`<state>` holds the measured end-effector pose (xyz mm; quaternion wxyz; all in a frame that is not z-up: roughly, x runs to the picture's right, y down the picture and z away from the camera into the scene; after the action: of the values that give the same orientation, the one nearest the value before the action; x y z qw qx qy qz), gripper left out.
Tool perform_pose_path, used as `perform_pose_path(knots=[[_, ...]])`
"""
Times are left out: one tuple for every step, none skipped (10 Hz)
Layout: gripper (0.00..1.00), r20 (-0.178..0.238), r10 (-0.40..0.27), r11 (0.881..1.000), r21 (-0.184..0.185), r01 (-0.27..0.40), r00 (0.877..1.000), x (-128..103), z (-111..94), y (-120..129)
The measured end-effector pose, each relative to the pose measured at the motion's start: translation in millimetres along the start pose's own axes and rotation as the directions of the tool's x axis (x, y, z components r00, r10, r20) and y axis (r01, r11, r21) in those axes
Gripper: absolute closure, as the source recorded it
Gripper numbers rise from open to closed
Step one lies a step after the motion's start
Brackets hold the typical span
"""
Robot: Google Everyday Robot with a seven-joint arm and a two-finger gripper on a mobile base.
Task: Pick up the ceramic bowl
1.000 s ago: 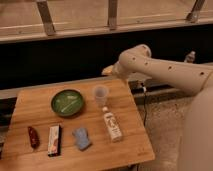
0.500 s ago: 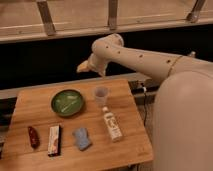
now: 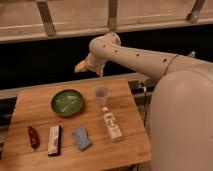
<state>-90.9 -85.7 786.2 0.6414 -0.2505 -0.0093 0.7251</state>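
The ceramic bowl (image 3: 67,102) is round, shallow and glossy green with pale streaks inside. It sits on the wooden table (image 3: 125,142) at the back, left of centre. A small translucent plastic cup (image 3: 101,95) stands just right of it. My gripper (image 3: 80,66) hangs above the table's far edge, up and a little right of the bowl, not touching it. The white arm (image 3: 135,55) reaches in from the right.
A white bottle (image 3: 112,125) lies right of centre. A blue-grey item (image 3: 81,138), a flat red and white packet (image 3: 54,140) and a small red object (image 3: 33,136) lie along the front. A dark wall with a ledge runs behind the table.
The arm has swung left over the past second. The gripper has moved from above the cup toward the space above the bowl. Nothing on the table has moved.
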Motion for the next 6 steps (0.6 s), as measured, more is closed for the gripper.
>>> perform_pose_path(knots=[[0.20, -0.002, 0.027, 1.000, 0.000, -0.027, 1.000, 2, 1, -11], [0.20, -0.007, 0.040, 0.999, 0.004, -0.040, 0.999, 9, 5, -30], [0.20, -0.013, 0.027, 1.000, 0.006, -0.027, 1.000, 14, 10, -38], [0.20, -0.025, 0.004, 1.000, 0.007, -0.004, 1.000, 19, 16, -42], [0.20, -0.042, -0.035, 0.999, 0.009, 0.036, 0.998, 22, 21, -38], [0.20, -0.050, -0.067, 0.998, 0.013, 0.068, 0.997, 21, 24, -32]])
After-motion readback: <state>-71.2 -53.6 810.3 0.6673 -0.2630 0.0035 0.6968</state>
